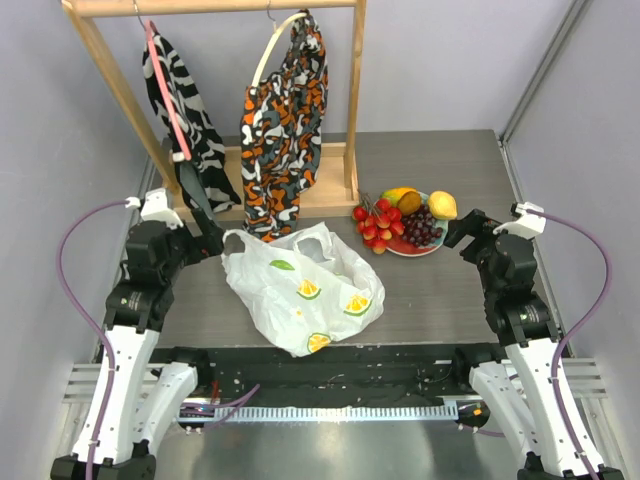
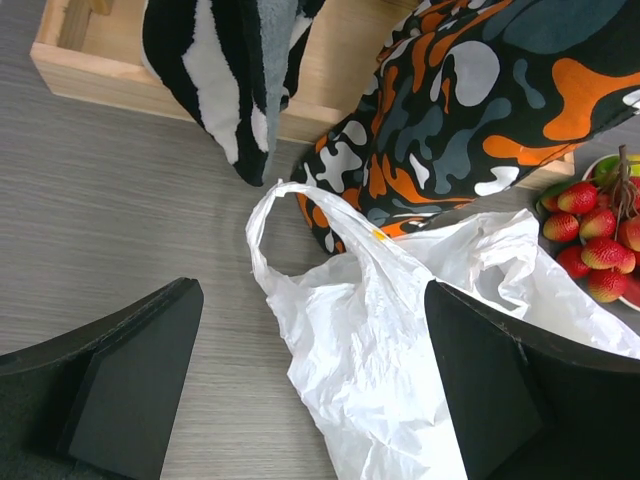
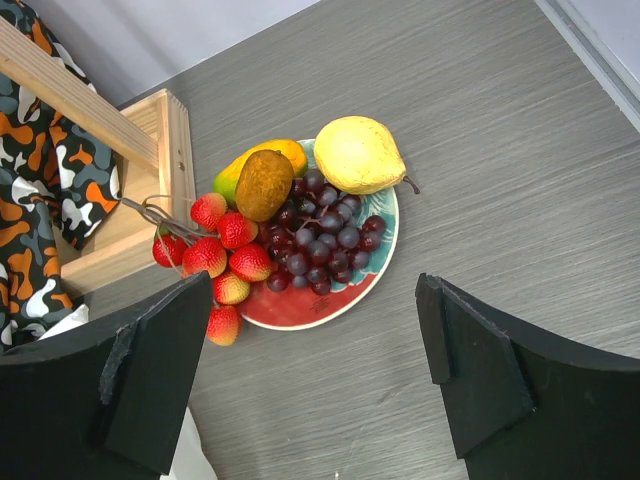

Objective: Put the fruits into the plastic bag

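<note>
The white plastic bag (image 1: 300,285) printed with citrus slices lies crumpled at the table's middle, one handle loop (image 2: 262,225) toward the rack. The fruits rest on a red plate (image 3: 310,305) to its right. They are a cluster of red berries (image 3: 225,255), a dark grape bunch (image 3: 320,245), a yellow pear (image 3: 358,155), an orange-green mango (image 3: 240,170) and a brown fruit (image 3: 264,185). My left gripper (image 1: 207,236) hovers open beside the bag's left edge (image 2: 400,330). My right gripper (image 1: 462,232) is open just right of the plate, holding nothing.
A wooden clothes rack (image 1: 335,185) stands at the back, its base just behind the bag and plate. A zebra-striped cloth (image 1: 185,110) and an orange-black patterned cloth (image 1: 285,130) hang from it, the latter reaching down to the bag.
</note>
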